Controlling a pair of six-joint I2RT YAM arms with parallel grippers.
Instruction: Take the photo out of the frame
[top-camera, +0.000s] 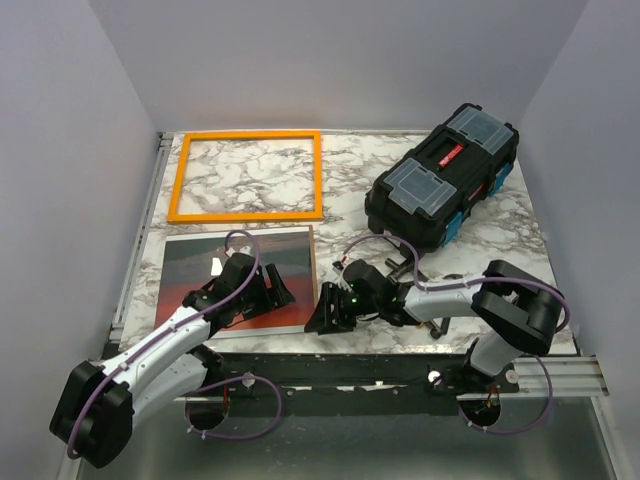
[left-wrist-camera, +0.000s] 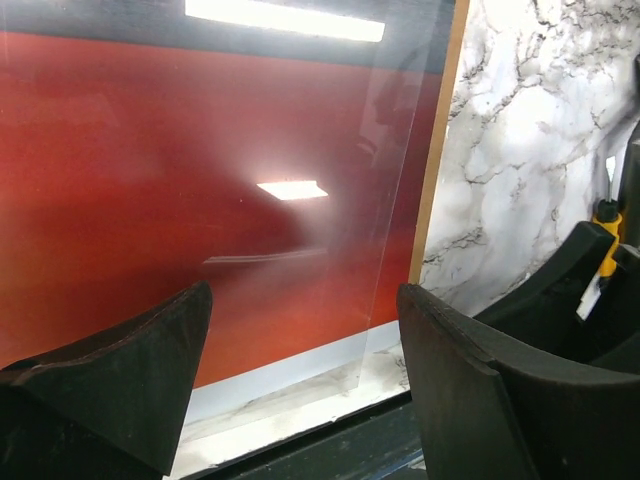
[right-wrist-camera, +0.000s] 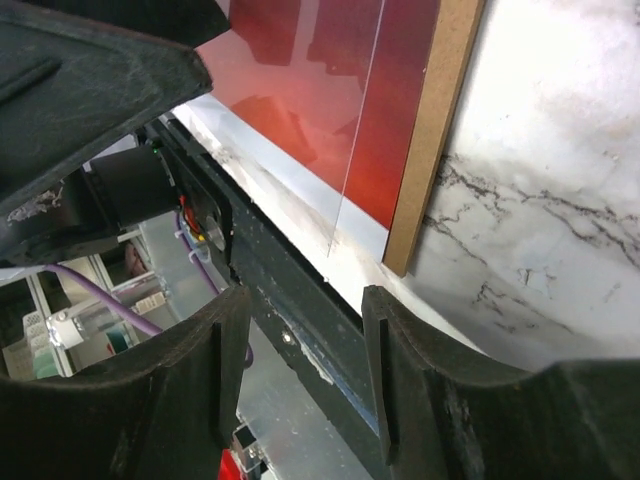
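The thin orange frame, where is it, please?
Top view: the orange frame lies at the marble table's far left, behind the red sunset photo, left of the black toolbox.

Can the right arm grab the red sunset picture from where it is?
Probably yes. The right tool sits open beside the photo's near right corner, nothing between them. The photo lies flat on the table, though, so slipping a finger under its edge may be tricky.
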